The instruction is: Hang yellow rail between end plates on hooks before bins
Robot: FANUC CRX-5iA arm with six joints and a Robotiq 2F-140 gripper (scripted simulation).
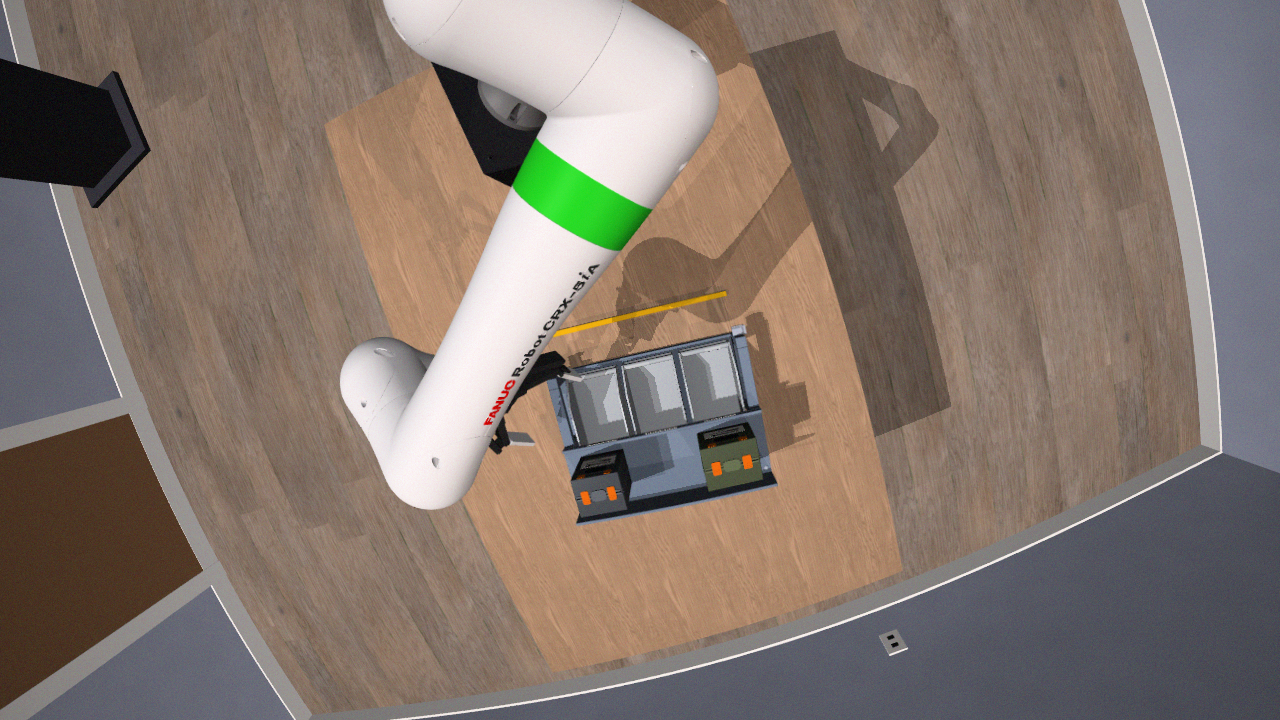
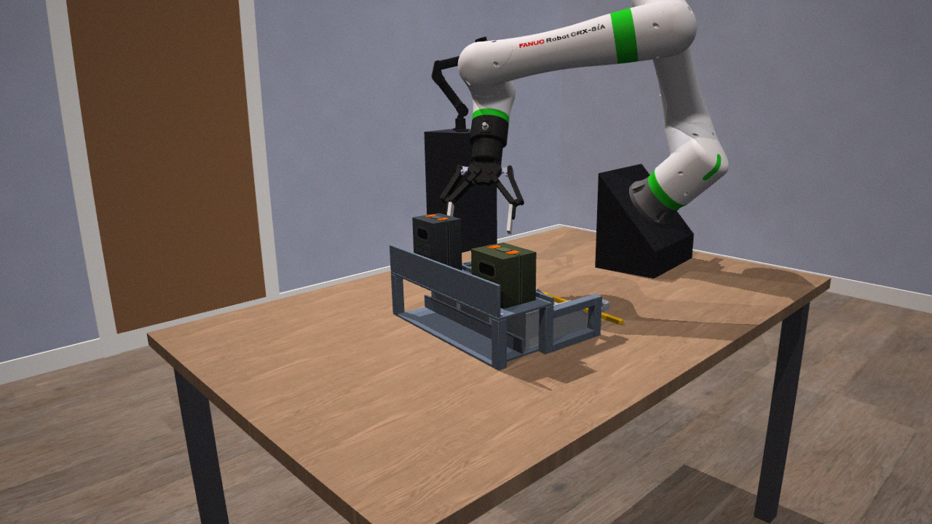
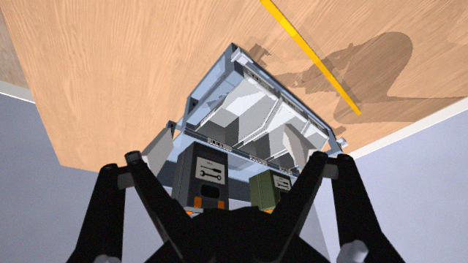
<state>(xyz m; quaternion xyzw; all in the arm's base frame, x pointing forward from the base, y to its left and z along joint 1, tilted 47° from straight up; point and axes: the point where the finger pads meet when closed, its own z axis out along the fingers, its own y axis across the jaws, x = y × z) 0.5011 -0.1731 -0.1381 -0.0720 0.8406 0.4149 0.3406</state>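
The yellow rail (image 1: 640, 312) lies flat on the table, just beyond the bins' side of the blue-grey rack (image 1: 657, 420). It also shows in the wrist view (image 3: 311, 56), and only its end shows in the side view (image 2: 612, 318). Two small light hooks (image 3: 239, 56) (image 3: 341, 142) stick out from the rack's corners on the rail's side, and both are empty. My gripper (image 2: 478, 218) is wide open and empty. It hangs high above the rack's end by the dark box, apart from the rail. It also shows from above (image 1: 547, 409) and in the wrist view (image 3: 227, 150).
Three grey bins (image 1: 653, 389) sit in the rack. A dark grey box (image 2: 436, 237) and a green box (image 2: 503, 274) stand on its other side. My black wedge base (image 2: 641, 228) is at the table's back, and a black column (image 2: 456, 182) stands behind.
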